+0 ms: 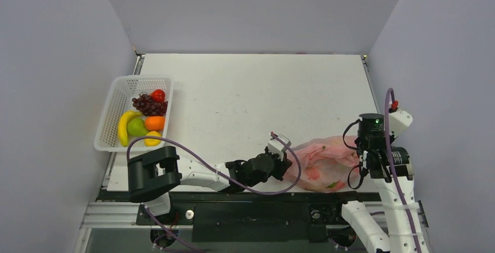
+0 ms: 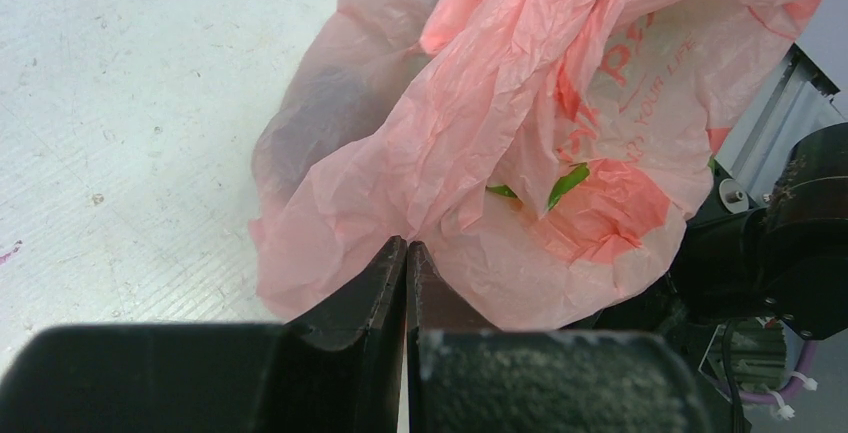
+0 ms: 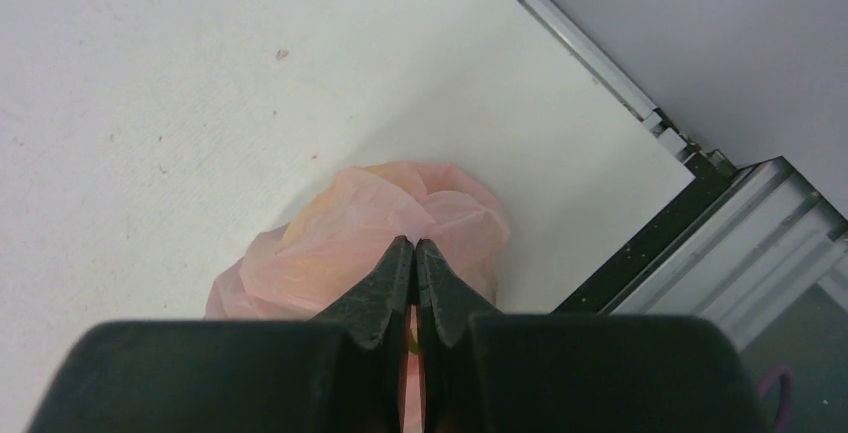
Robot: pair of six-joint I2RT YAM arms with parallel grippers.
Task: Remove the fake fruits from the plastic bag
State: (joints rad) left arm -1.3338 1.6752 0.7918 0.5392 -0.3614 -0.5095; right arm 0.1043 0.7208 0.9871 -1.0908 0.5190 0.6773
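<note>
The pink plastic bag (image 1: 320, 162) lies crumpled near the table's front edge on the right, between my two grippers. My left gripper (image 1: 288, 169) is at the bag's left edge, jaws shut, and folds of the plastic bag (image 2: 520, 133) gather into its tips (image 2: 407, 246). My right gripper (image 1: 359, 158) is at the bag's right end, also shut, with the pink film (image 3: 380, 223) lying well below its tips (image 3: 414, 243). Whether anything is inside the bag is hidden. The fake fruits (image 1: 146, 118) (banana, green pear, orange, lemon, grapes, a red one) lie in the white basket.
The white mesh basket (image 1: 113, 115) stands at the table's left edge. The bag sits close to the table's front edge and the black frame rail (image 3: 640, 253). A purple cable (image 1: 204, 162) loops over my left arm.
</note>
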